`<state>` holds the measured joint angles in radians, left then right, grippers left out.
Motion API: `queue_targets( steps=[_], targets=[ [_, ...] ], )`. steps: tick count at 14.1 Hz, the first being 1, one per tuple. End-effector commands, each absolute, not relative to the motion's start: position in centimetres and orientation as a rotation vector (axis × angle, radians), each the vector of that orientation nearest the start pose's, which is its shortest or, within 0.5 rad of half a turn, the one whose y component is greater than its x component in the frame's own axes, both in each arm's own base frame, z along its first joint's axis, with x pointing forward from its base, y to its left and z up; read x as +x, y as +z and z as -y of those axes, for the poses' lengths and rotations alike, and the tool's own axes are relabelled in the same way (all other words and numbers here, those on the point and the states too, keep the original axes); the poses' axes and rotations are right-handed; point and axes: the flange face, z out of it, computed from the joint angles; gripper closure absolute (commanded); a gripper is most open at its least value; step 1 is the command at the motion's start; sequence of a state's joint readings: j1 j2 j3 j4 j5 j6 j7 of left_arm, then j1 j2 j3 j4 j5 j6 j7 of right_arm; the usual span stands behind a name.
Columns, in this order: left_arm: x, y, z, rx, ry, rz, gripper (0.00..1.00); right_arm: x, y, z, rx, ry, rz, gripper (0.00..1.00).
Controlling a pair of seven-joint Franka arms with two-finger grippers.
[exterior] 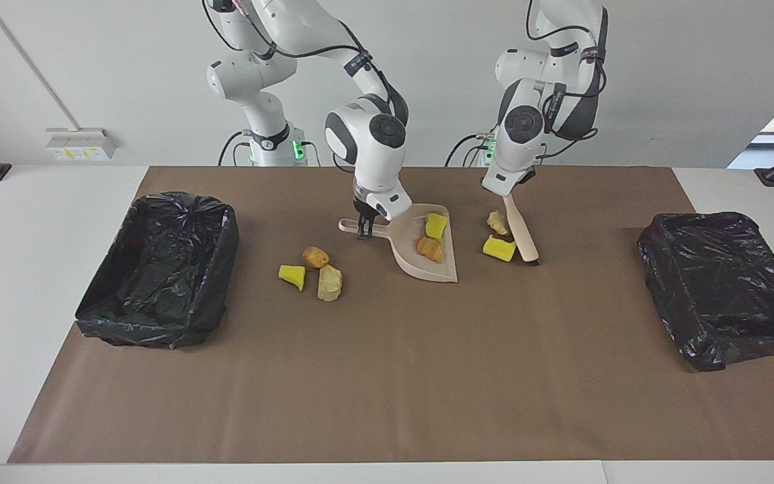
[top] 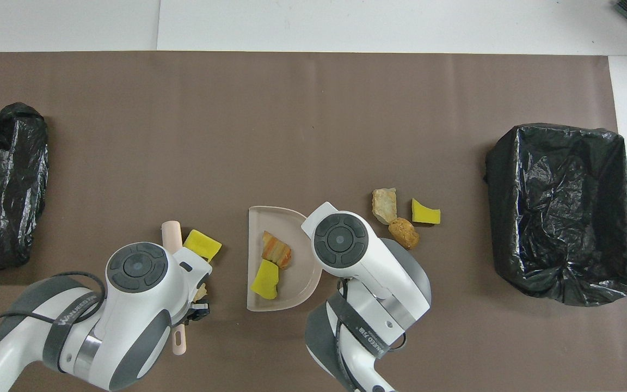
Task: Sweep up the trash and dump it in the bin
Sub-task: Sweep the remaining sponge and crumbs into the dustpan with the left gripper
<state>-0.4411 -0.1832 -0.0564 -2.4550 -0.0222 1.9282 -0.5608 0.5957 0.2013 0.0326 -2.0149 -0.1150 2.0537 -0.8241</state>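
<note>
Yellow and tan trash in seven pieces, one dustpan, one brush, two lined bins.

Three scraps [exterior: 313, 272] sit loose on the brown paper mat [exterior: 387, 376] toward the right arm's end, one yellow and two tan; two more [exterior: 431, 238], one of each colour, lie in the pale pink dustpan [exterior: 427, 265]; the last pair [exterior: 498, 236], again one yellow and one tan, rest against the beige brush [exterior: 520, 235] on its dustpan side. Right gripper [exterior: 363, 228] is down at the dustpan, jaws pinched tight on its handle. Left gripper [exterior: 504, 191] clamps the brush handle, bristles down on the mat. Black-bagged bins stand one at each end, right-arm bin [exterior: 158, 269] and left-arm bin [exterior: 723, 286]. White tabletop [exterior: 24, 269] frames the mat; a plain pale wall [exterior: 91, 67] backs the robots.
</note>
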Motion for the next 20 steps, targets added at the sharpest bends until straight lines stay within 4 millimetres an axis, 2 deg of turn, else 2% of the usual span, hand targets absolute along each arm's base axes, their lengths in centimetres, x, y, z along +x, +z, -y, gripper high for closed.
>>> queue_targets(
  steps=[1,3,6,8,9,11,12,13,15,17,20],
  targets=[
    [37.4,33.9,24.2,-3.035,0.397,0.028,1.00,46.5,33.8,-32.8,-2.350,0.273,2.181,1.00],
    [37.4,34.7,27.2,-3.074,0.384,-0.031,1.00,46.5,33.8,-32.8,-2.350,0.275,2.180,1.00],
    [36.5,35.4,29.8,-3.101,0.373,-0.248,1.00,46.6,33.8,-32.6,-2.353,0.275,2.177,1.00],
    [36.9,36.9,31.6,-3.111,0.369,-0.299,1.00,46.5,33.8,-32.8,-2.350,0.278,2.180,1.00],
    [36.8,37.5,31.6,-3.093,0.408,-0.297,1.00,46.5,33.8,-32.8,-2.350,0.275,2.180,1.00],
    [36.4,39.8,29.8,-3.071,0.468,-0.212,1.00,46.5,33.8,-32.8,-2.350,0.275,2.180,1.00],
    [36.1,40.3,28.9,-3.045,0.506,-0.115,1.00,46.6,33.8,-32.6,-2.353,0.275,2.177,1.00],
    [34.9,40.7,28.2,-2.988,0.543,0.035,1.00,46.6,33.8,-32.6,-2.353,0.275,2.177,1.00],
    [32.6,40.3,27.0,-2.878,0.513,0.313,1.00,46.6,33.8,-32.7,-2.339,0.271,2.192,1.00],
    [29.6,39.4,25.6,-2.800,0.481,0.505,1.00,46.7,33.8,-32.6,-2.328,0.267,2.218,1.00],
    [27.8,38.0,24.1,-2.714,0.435,0.688,1.00,46.8,33.8,-32.5,-2.274,0.261,2.273,1.00]
  ],
)
